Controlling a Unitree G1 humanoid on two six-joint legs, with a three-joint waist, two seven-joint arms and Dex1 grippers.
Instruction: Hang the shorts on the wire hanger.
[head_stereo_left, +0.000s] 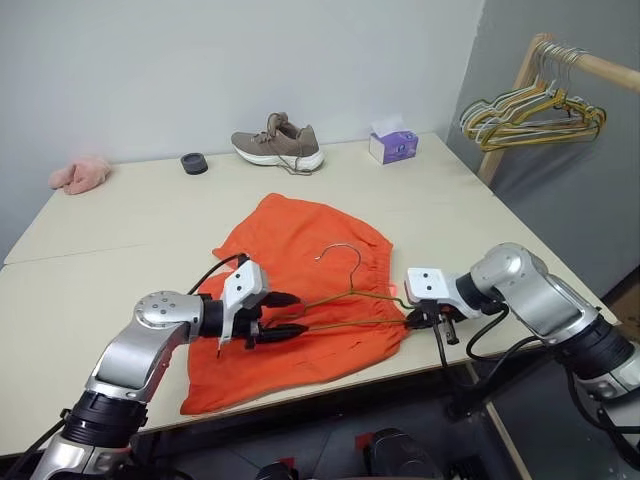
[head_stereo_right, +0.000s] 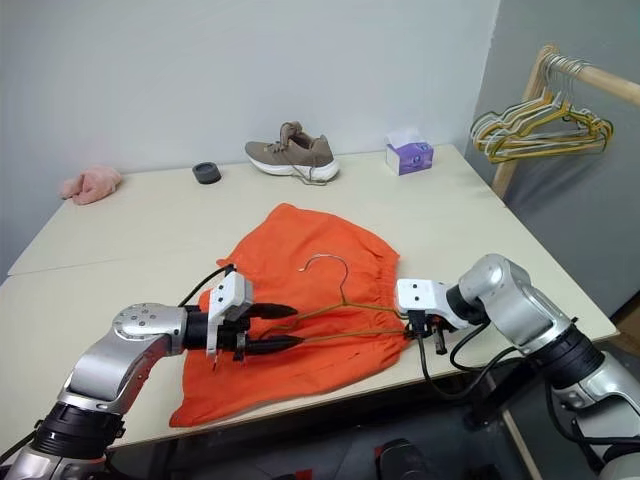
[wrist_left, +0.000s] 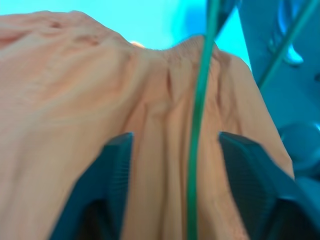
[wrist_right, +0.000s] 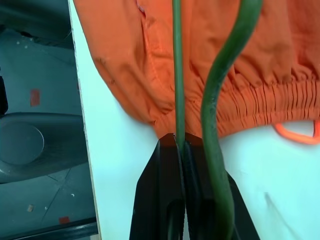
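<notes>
Meanwhile, right tool (wrist_right: 181, 145) pinches wire hanger (head_stereo_left: 340, 290) over shorts (head_stereo_left: 300, 240) near table edge (head_stereo_left: 480, 355).

Both eye views look forward and down from the head over the table (head_stereo_left: 90, 290). Each wrist view looks along its own fingers, very close to the shorts (head_stereo_right: 300, 300) and wire hanger (head_stereo_left: 345, 290) at the table's near edge.
</notes>
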